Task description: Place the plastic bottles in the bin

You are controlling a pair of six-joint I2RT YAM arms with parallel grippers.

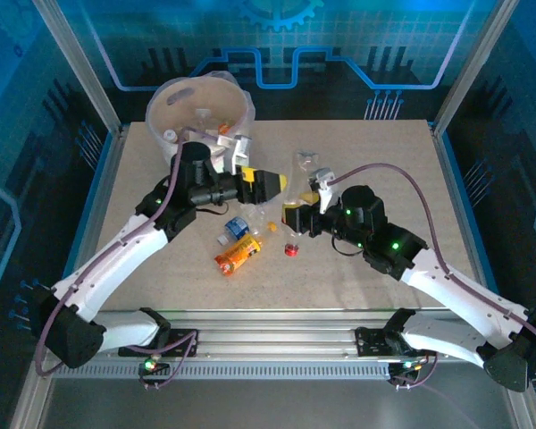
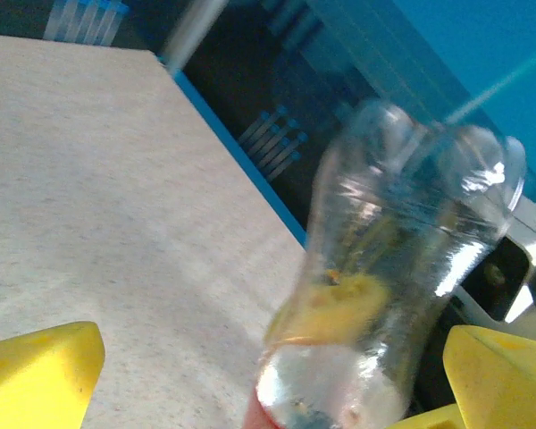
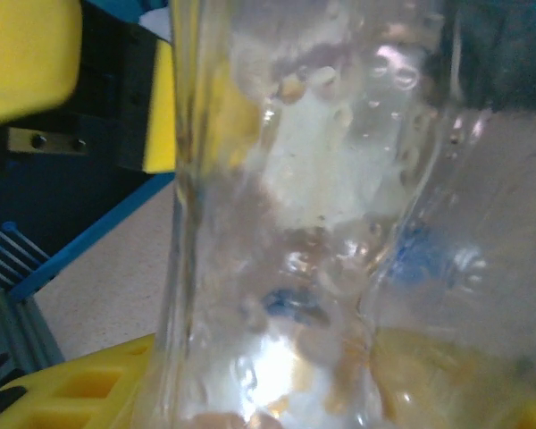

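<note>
The white bin (image 1: 172, 100) stands at the table's far left with several bottles inside. My right gripper (image 1: 297, 217) is shut on a clear plastic bottle (image 3: 286, 223), which crosses the right wrist view between the yellow fingers (image 3: 27, 54). That same clear bottle (image 2: 384, 259) reaches in between the spread yellow fingers (image 2: 40, 371) of my left gripper (image 1: 273, 185), which is open and faces the right one. On the table lie an orange-labelled bottle (image 1: 238, 253), a blue-labelled bottle (image 1: 233, 231) and a clear crumpled bottle (image 1: 305, 164).
A red cap (image 1: 291, 249) sits on the neck of the clear bottle in my right gripper. The table's right edge, with a blue rail (image 2: 241, 152), runs behind the held bottle. Aluminium frame posts (image 1: 76, 63) stand at the far corners.
</note>
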